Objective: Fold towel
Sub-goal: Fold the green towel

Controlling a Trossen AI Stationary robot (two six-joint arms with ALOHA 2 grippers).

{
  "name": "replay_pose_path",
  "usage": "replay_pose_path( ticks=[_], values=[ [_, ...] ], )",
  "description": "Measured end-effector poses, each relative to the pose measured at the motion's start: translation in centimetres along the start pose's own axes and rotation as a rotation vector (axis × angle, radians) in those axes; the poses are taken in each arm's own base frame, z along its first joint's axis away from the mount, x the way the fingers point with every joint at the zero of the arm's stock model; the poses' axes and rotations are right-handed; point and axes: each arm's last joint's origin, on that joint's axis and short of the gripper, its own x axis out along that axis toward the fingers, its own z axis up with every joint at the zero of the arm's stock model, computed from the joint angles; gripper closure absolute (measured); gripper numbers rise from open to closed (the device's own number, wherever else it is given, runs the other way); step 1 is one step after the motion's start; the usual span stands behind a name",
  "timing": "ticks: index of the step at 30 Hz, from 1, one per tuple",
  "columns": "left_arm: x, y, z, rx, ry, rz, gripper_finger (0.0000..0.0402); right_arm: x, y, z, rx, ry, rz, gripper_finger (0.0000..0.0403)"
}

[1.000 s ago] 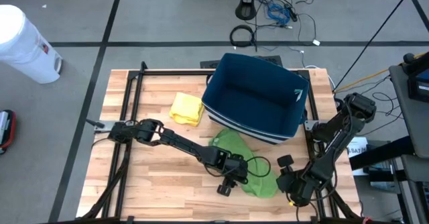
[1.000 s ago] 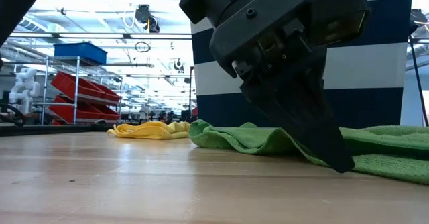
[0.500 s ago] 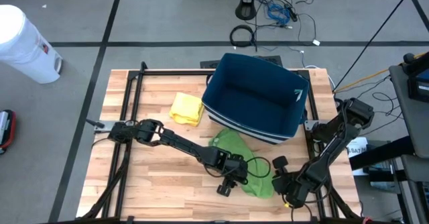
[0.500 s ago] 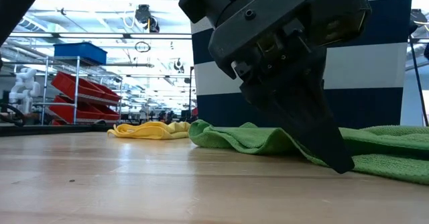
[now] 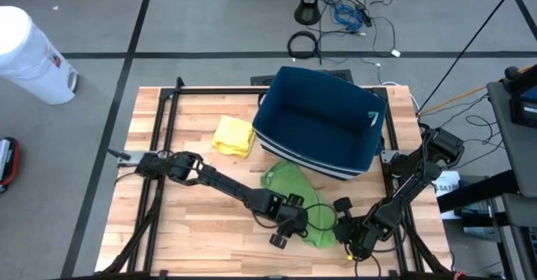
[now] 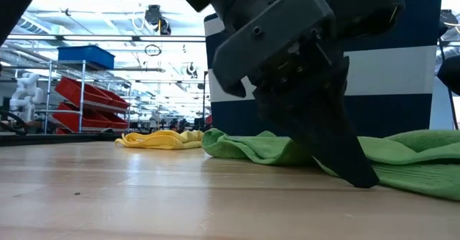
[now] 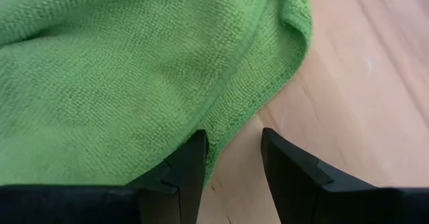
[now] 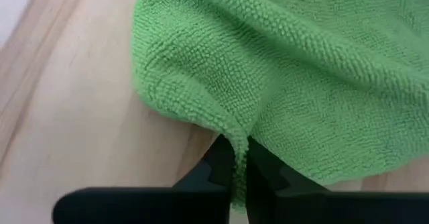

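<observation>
**Both grippers at the green towel's near edge**

High view: the green towel [image 5: 292,198] is lying bunched on the wooden table [image 5: 193,238], just in front of the blue bin [image 5: 320,125]; a yellow cloth [image 5: 233,135] is sitting beside the bin's left side, apart from the green one; the left gripper [image 5: 291,227] is reaching in over the towel's near edge, and the right gripper [image 5: 346,230] is meeting that edge from the right; a white mark is showing on the bin's inner wall, too small to read.

Low view: a dark gripper is filling the middle, its tip down at the towel's fold; the yellow cloth is lying farther back; no writing is legible.

Left wrist view: the fingers [image 7: 189,168] are standing apart with a narrow gap, straddling the towel's hem, gripping nothing.

Right wrist view: the fingers [image 8: 221,162] are pinching together on a raised ridge of the towel's edge, holding it.
</observation>
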Motion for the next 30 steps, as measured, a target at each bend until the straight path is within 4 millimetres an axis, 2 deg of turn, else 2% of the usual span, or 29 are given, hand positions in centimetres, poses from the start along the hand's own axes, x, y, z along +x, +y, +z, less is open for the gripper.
replay_pose_path(
  ticks=[7, 12, 17, 25, 30],
  values=[
    [-2.6, -2.0, 0.6, 0.046, 0.028, 0.111, 0.0248, 0.0, -0.1, 0.0, 0.024, 0.007, -0.001, 0.0400],
    [-2.9, -3.3, 0.7, 0.079, 0.043, 0.175, 0.0248, 0.1, -0.1, -0.1, 0.032, 0.009, 0.002, 0.0400],
    [-3.0, -3.7, 0.7, 0.088, 0.046, 0.185, 0.0248, 0.0, -0.1, -0.1, 0.040, 0.016, 0.017, 0.0401],
    [-3.1, -5.5, 2.7, 0.215, -0.151, 0.184, 0.0248, 0.1, -0.3, 0.0, 0.050, 0.024, 0.025, 0.0402],
    [-3.4, -5.6, 3.4, 0.265, -0.217, 0.213, 0.0248, 0.2, -0.5, 0.2, 0.061, 0.027, 0.027, 0.0403]
  ],
)
